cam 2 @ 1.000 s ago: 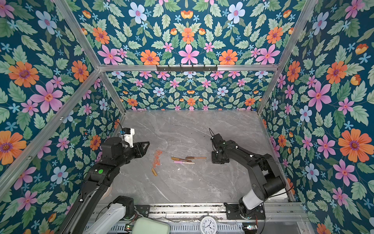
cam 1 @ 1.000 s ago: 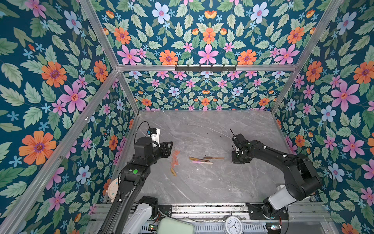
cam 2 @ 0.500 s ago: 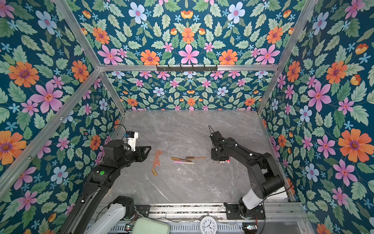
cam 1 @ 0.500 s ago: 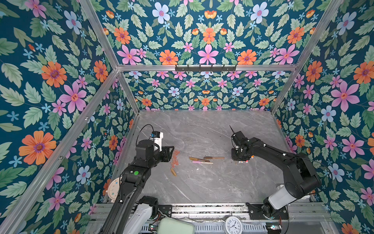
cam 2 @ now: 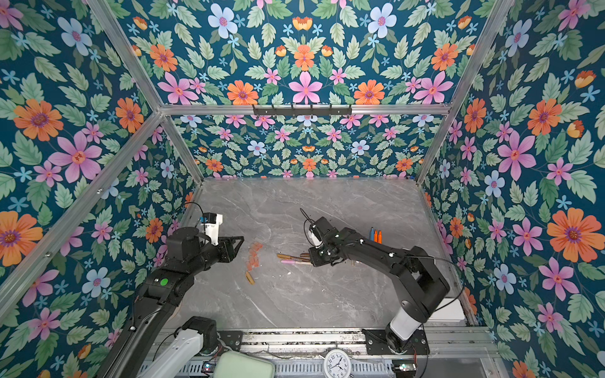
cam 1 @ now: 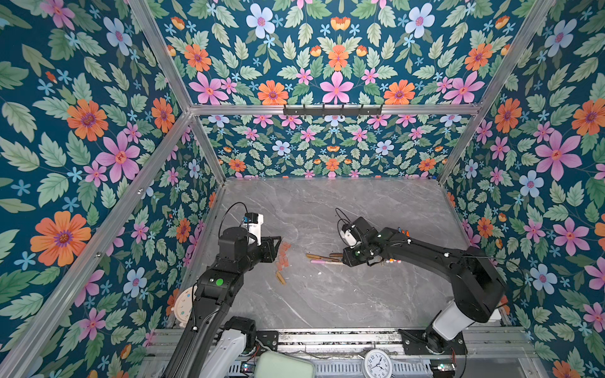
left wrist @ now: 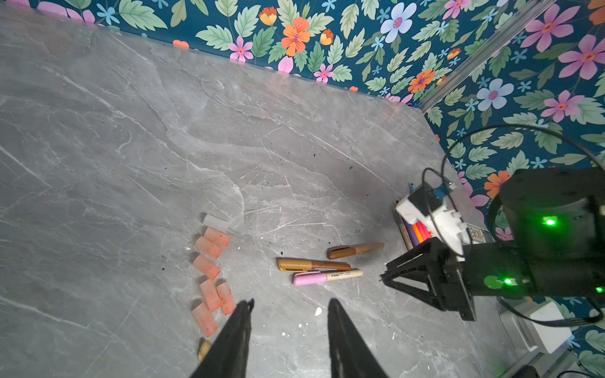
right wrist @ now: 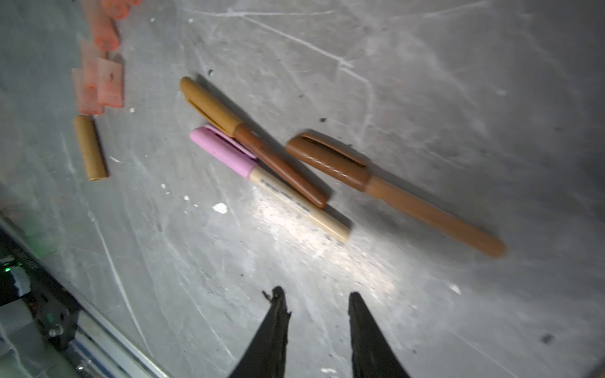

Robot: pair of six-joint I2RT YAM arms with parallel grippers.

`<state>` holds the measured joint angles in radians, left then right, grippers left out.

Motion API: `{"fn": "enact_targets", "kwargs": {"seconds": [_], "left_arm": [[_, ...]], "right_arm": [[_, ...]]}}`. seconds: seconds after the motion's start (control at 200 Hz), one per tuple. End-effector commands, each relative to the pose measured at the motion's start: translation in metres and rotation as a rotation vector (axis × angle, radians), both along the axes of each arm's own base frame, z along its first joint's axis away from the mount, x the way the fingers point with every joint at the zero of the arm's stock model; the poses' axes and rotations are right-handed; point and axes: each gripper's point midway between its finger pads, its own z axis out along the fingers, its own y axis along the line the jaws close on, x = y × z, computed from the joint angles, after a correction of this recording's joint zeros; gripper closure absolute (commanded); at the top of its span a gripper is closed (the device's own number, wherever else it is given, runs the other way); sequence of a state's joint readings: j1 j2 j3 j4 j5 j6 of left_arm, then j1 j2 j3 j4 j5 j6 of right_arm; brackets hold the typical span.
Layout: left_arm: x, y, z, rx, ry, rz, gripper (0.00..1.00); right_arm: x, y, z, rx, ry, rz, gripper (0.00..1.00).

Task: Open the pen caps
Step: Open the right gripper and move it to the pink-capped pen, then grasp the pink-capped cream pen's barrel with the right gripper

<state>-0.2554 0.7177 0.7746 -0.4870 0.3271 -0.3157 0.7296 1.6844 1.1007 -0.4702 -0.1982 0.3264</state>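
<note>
Loosely lined up on the grey bench, the orange-pink pen caps lie in a row left of centre. A whitish cap sits at the row's far end, and a gold cap lies a little apart at its near end. Just right of them, three pens lie with their caps on. A gold-capped brown pen rests against a pink-capped cream pen, and a brown-capped tan pen lies close beside them. The right jaws stand apart and empty, low over the bench near the pens' tail ends. The left jaws are apart too and hold nothing, hovering just beside the cap row. More pens lie grouped behind the right arm.
</note>
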Motion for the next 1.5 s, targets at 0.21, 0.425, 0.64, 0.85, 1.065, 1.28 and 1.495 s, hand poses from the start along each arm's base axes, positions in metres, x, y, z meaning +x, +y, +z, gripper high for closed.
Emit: {"fn": "enact_targets", "kwargs": {"seconds": [0.21,0.425,0.64,0.85,1.065,1.28,1.495], "left_arm": [[0.003,0.001,0.006,-0.003,-0.030,0.011,0.59],[0.004,0.001,0.004,-0.001,-0.022,0.010,0.60],[0.004,0.001,0.004,-0.001,-0.022,0.012,0.60],[0.004,0.002,0.003,-0.002,-0.020,0.015,0.60],[0.004,0.002,0.003,0.000,-0.021,0.017,0.61],[0.004,0.002,0.003,-0.001,-0.018,0.019,0.61],[0.004,0.002,0.003,-0.001,-0.019,0.018,0.60]], "right_arm": [[0.001,0.029,-0.029,-0.034,0.039,0.094,0.57],[0.001,0.030,-0.042,-0.048,0.065,0.092,0.49],[-0.003,0.027,-0.043,-0.076,0.049,0.104,0.49],[0.001,0.027,-0.026,-0.063,0.001,0.096,0.49],[0.011,0.024,-0.021,-0.095,-0.034,0.076,0.48],[0.018,0.024,-0.033,-0.152,-0.021,0.071,0.47],[0.020,0.024,-0.043,-0.177,-0.003,0.073,0.47]]}}
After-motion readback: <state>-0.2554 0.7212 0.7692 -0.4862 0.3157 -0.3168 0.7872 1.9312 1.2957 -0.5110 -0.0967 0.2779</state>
